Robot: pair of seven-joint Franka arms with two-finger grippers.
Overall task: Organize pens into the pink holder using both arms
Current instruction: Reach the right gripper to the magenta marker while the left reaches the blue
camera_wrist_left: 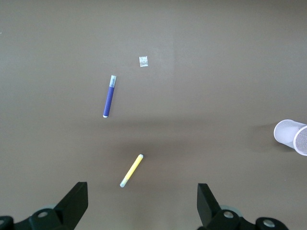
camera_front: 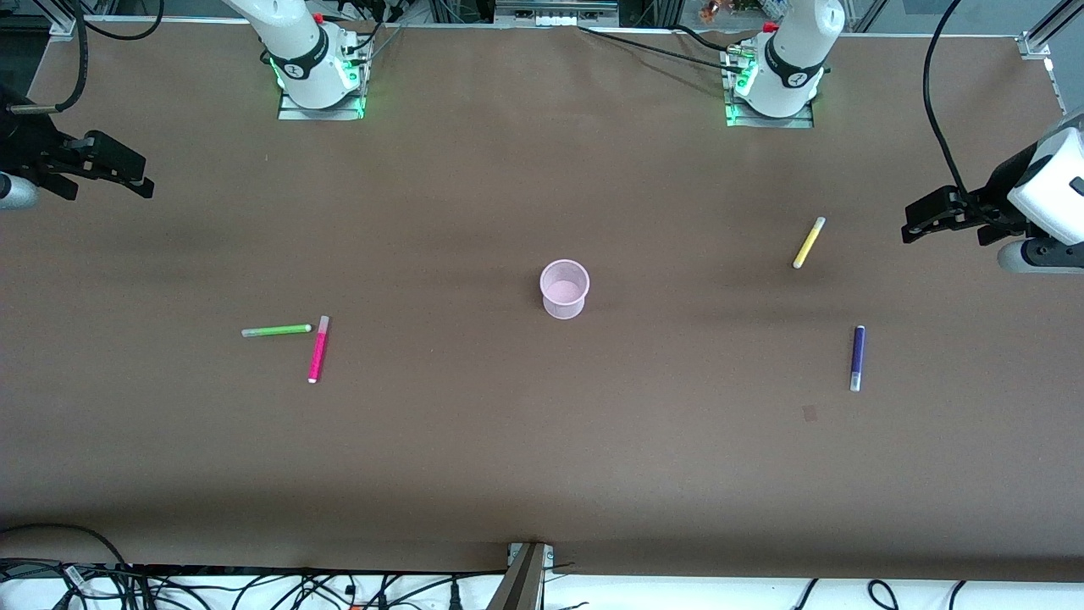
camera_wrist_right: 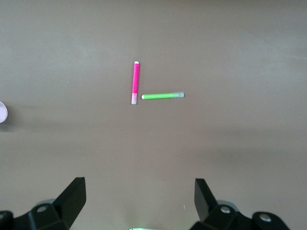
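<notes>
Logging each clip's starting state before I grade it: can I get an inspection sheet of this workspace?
Surface: brown table, one small pale scrap near the purple pen.
Job's things: pink holder upright mid-table, nothing in it. Green pen and magenta pen lie tip to tip toward the right arm's end. Yellow pen and purple pen lie apart toward the left arm's end.
Clutter: nothing seen besides the scrap.
Hands: left hand and right hand open, raised over their table ends, holding nothing.
Cables: black cables along the table edge nearest the front camera.
Surroundings: arm bases lit green.
</notes>
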